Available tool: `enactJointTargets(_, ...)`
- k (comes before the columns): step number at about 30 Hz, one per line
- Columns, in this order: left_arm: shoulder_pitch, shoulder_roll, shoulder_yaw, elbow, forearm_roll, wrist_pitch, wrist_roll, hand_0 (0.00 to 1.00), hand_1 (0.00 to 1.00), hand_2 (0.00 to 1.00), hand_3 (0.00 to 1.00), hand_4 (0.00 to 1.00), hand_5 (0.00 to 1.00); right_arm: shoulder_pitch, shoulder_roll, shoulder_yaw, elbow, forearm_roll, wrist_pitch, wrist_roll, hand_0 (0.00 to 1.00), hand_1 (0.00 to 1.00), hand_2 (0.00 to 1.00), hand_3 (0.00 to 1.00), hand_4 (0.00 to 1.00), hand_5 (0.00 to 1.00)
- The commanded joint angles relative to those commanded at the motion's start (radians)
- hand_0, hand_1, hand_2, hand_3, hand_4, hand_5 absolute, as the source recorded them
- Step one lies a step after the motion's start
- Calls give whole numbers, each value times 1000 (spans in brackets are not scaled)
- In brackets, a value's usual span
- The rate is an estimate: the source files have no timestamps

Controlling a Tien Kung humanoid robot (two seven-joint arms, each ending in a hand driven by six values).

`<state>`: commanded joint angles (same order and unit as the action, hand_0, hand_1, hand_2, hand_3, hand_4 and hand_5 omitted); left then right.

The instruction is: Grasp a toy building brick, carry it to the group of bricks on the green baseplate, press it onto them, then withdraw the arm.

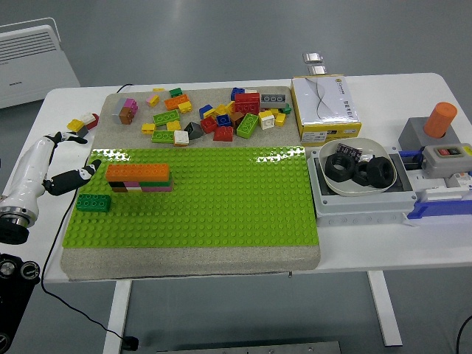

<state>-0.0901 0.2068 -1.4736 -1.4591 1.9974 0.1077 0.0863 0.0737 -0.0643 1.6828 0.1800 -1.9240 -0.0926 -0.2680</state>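
Bricks (139,178) stand stacked, orange on top, at the green baseplate's (221,206) left end. The left hand (59,166) hangs just beside that edge, fingers loosely spread, holding nothing. Pressing looks done; withdrawal seems nearly complete.

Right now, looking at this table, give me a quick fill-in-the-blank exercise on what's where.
1. The top brick of the brick stack is ____.
2. The lone dark green brick sits on the ____ baseplate.
3. The left robot hand holds ____.
4. The white bowl holds big ____ nuts.

Missing words: orange; green; nothing; black
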Motion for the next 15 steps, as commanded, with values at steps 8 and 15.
enactJointTargets(8,14,-3,-51,-3,12,-8,-9,856,831,827,695,885,399,-3,3,6,0,-7,5,0,678,669,696,767,919,998)
enactJointTargets(15,36,2,-88,0,13,-13,-12,856,829,828,685,862,366,-3,1,-1,0,-8,10,4,678,669,698,766,915,998)
